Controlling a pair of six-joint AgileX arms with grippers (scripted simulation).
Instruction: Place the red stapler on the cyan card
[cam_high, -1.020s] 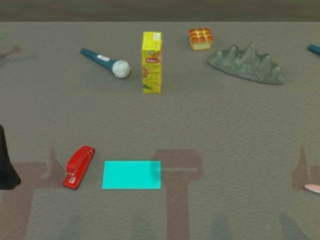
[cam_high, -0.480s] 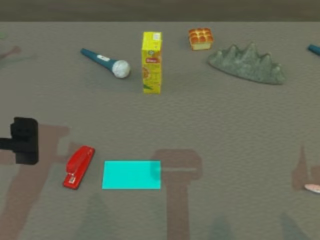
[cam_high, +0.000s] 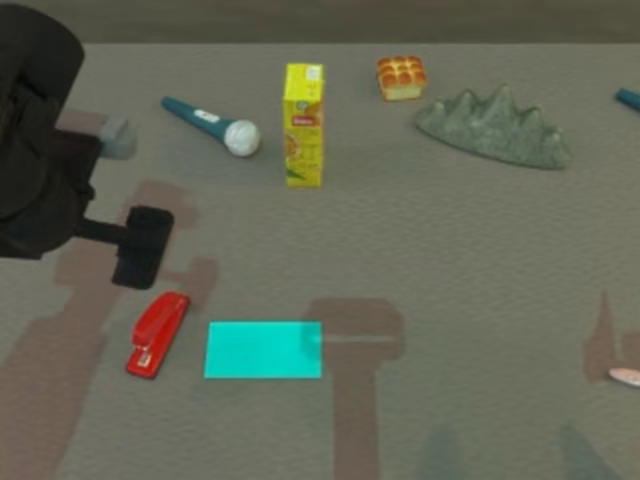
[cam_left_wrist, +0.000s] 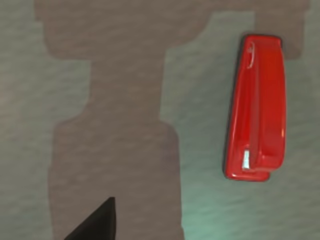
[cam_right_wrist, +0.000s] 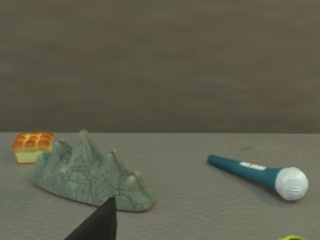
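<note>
The red stapler (cam_high: 158, 334) lies at the front left of the table, lengthwise and slightly slanted, with its pale mark at the near end. Just to its right, a small gap away, the cyan card (cam_high: 263, 350) lies flat. My left gripper (cam_high: 140, 247) hangs open a little behind the stapler, empty and apart from it. In the left wrist view the stapler (cam_left_wrist: 256, 107) lies off to one side, and one dark fingertip (cam_left_wrist: 100, 225) shows over bare table. My right arm is out of the top view; its wrist view shows one fingertip (cam_right_wrist: 100, 225), open with nothing held.
Along the back stand a teal microphone (cam_high: 215, 125), a yellow juice carton (cam_high: 303, 125), a bread loaf (cam_high: 401, 77) and a grey-green mountain-shaped rock (cam_high: 495, 128). A second teal microphone (cam_right_wrist: 260, 175) lies at the far right edge. The bulky left arm (cam_high: 35, 130) fills the back left corner.
My left arm has swung in from the left edge, and its gripper has moved right and toward the back, to just behind the stapler. Stapler and card have not moved.
</note>
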